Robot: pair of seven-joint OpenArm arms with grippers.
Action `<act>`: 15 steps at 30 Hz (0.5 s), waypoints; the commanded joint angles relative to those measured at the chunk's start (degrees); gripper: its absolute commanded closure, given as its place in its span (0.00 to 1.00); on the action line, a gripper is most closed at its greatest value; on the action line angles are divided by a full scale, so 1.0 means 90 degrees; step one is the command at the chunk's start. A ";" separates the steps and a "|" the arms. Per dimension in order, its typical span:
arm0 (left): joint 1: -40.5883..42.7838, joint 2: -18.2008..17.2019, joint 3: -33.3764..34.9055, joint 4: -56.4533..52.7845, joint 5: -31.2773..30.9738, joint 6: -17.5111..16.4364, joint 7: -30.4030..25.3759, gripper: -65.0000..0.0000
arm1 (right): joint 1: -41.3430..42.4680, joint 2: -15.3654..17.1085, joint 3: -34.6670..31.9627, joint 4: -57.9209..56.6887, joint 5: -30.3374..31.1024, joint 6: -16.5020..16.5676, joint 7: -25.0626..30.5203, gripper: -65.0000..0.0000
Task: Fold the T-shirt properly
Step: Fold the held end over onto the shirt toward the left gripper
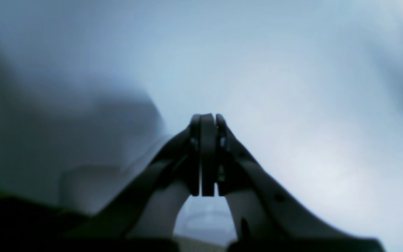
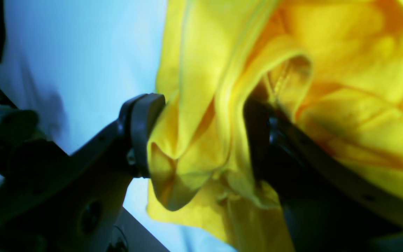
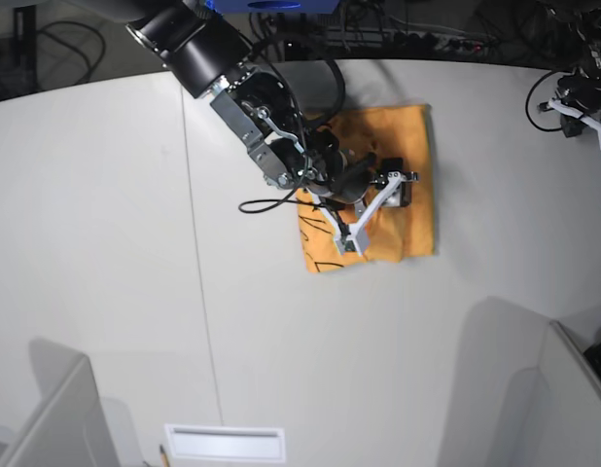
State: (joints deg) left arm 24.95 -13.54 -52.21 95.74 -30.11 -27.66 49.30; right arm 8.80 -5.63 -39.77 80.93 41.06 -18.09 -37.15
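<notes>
The yellow-orange T-shirt point(image 3: 417, 165) lies folded into a rectangle on the white table point(image 3: 106, 243), with black script showing at its near left corner. My right gripper point(image 3: 373, 214) is down on the shirt, open. In the right wrist view, bunched folds of the T-shirt point(image 2: 345, 70) sit loosely between the spread fingers of the right gripper point(image 2: 201, 136), and the left pad point(image 2: 145, 129) touches the cloth. My left gripper point(image 1: 208, 120) is shut with nothing in it, over blurred bare table.
The left arm's end point(image 3: 583, 92) sits at the far right table edge among cables. Grey panels stand at the near left point(image 3: 57, 418) and near right point(image 3: 534, 389). A white slotted plate point(image 3: 223, 443) lies at the near edge.
</notes>
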 commanded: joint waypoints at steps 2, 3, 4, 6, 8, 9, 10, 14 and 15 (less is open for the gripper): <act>0.0036 -0.0102 -0.0026 0.0082 -0.0098 -0.0038 -0.0110 1.00 | 0.0287 -0.0122 -0.0177 0.0117 0.0034 0.0051 0.0137 0.50; 0.0036 -0.0102 -0.0026 0.0082 -0.0098 -0.0038 -0.0110 1.00 | 0.0395 -0.0132 -0.0333 0.0137 0.0044 0.0022 0.0137 0.50; 0.0036 -0.0093 -0.0026 0.0082 -0.0098 -0.0038 -0.0110 1.00 | 0.0493 -0.0141 -0.0480 0.0146 0.0063 -0.0066 0.0137 0.50; 0.0017 -0.0083 -0.0016 0.0082 -0.0098 -0.0038 -0.0110 1.00 | 0.0727 -0.0210 -0.0919 0.0146 0.0102 -0.0496 0.0137 0.49; 0.0007 -0.0083 -0.0016 0.0082 -0.0098 -0.0038 -0.0110 1.00 | 0.1001 -0.0268 -0.1418 0.0146 0.0102 -0.0760 0.0157 0.49; 0.0007 -0.0083 -0.0016 0.0082 -0.0098 -0.0038 -0.0110 1.00 | 0.1098 -0.0278 -0.1613 0.0146 0.0102 -0.0779 0.0166 0.49; -0.0003 -0.0083 -0.0016 0.0082 -0.0098 -0.0038 -0.0110 1.00 | 0.1206 -0.0307 -0.1818 0.0146 0.0112 -0.0789 0.0166 0.49; -0.0003 -0.0083 -0.0016 0.0082 -0.0098 -0.0038 -0.0110 1.00 | 0.1616 -0.0366 -0.2346 0.0146 0.0112 -0.0799 0.0186 0.49; -0.0003 -0.0083 -0.0016 0.0072 -0.0098 -0.0038 -0.0110 1.00 | 0.1714 -0.0366 -0.2385 0.0176 0.0112 -0.0789 0.0205 0.48</act>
State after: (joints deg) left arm 24.77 -13.34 -51.99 95.72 -30.30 -27.70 49.30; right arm 22.57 -7.92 -61.60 81.19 42.19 -25.32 -36.67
